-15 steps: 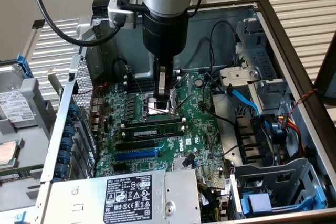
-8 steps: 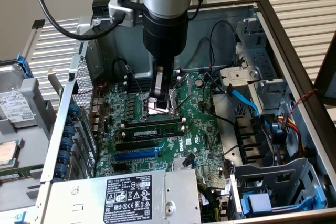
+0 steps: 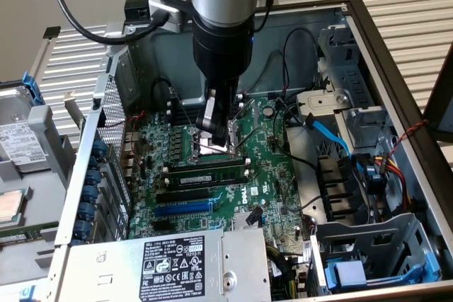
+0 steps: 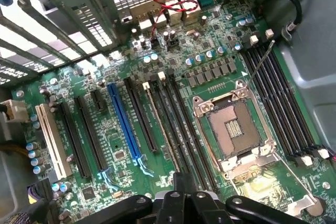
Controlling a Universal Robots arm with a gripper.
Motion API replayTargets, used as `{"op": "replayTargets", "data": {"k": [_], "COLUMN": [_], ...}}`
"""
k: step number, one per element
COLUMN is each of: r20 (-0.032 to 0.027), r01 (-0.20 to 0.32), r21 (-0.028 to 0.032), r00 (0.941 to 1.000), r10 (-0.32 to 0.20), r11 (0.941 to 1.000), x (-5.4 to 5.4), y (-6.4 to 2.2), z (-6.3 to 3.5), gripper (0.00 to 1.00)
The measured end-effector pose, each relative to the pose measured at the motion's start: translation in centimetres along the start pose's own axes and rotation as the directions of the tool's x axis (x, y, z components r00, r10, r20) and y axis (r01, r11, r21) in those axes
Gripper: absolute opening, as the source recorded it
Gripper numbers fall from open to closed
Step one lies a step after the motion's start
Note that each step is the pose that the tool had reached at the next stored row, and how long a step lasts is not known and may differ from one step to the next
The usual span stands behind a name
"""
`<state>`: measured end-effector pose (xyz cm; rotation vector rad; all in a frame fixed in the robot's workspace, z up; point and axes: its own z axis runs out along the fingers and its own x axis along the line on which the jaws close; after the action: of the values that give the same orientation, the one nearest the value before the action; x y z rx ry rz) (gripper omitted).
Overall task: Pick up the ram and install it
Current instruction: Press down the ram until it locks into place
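Note:
The ram (image 3: 209, 172), a thin green stick with black chips, stands on edge in a memory slot of the motherboard (image 3: 272, 175), just in front of the CPU socket (image 3: 212, 148). From the wrist it appears edge-on as a thin pale line (image 4: 161, 129) between the black slots. My gripper (image 3: 214, 143) hangs straight down over the socket, slightly behind and above the ram, apart from it. Its fingers (image 4: 181, 184) are shut with nothing between them.
The board lies inside an open computer case (image 3: 396, 68). A blue expansion slot (image 3: 182, 209) and a black slot sit in front of the ram. The power supply (image 3: 173, 263), a blue cable (image 3: 329, 132), a drive cage (image 3: 368, 259) and loose wires crowd the surroundings.

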<state>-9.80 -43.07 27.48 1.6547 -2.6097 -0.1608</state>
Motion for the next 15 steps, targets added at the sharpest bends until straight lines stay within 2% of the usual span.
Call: {"op": "replayTargets", "data": {"k": [4, 8, 12, 15], "r20": [0.0082, 0.0163, 0.0247, 0.0311], "r01": [-0.073, -0.144, -0.214, -0.268], "r21": [0.0009, 0.0011, 0.0007, 0.0001], "r00": [0.9973, 0.9895, 0.9764, 0.9629], "r10": [0.072, 0.144, 0.214, 0.268], "r11": [0.9974, 0.9896, 0.9767, 0.9634], "x": [0.00, 0.00, 0.00, 0.00], "y": [-0.01, -0.01, -0.02, -0.03], "z": [0.07, 0.14, 0.21, 0.27], "gripper": [0.11, 0.11, 0.11, 0.11]}}
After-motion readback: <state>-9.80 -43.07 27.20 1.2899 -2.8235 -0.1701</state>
